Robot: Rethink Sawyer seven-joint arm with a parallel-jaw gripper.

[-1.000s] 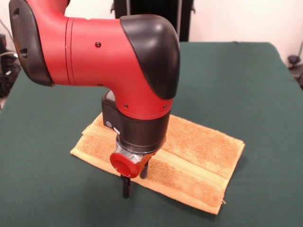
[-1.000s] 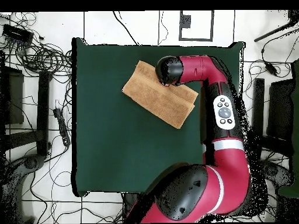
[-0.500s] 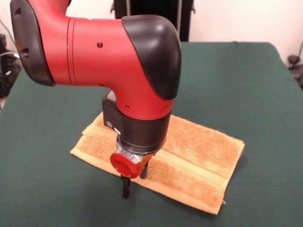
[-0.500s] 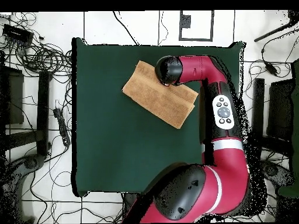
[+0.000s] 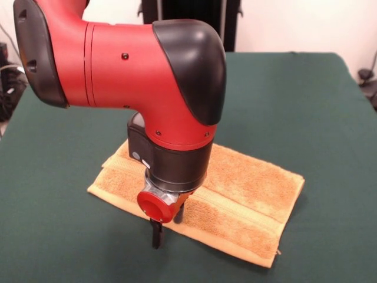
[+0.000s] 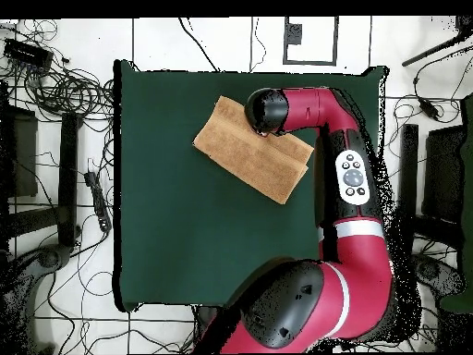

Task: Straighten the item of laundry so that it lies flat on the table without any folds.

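At the towel (image 5: 247,194)'s near edge stands the end effector (image 5: 165,227).

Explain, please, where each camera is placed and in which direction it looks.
Front view: sits across the table, facing the robot; it looks at the folded towel; the arm's wrist fills the upper left, the gripper at the towel's near edge.
Overhead view: above the table, looking straight down; the arm comes in from the bottom, its base out of view.
Both share towel, table and arm.
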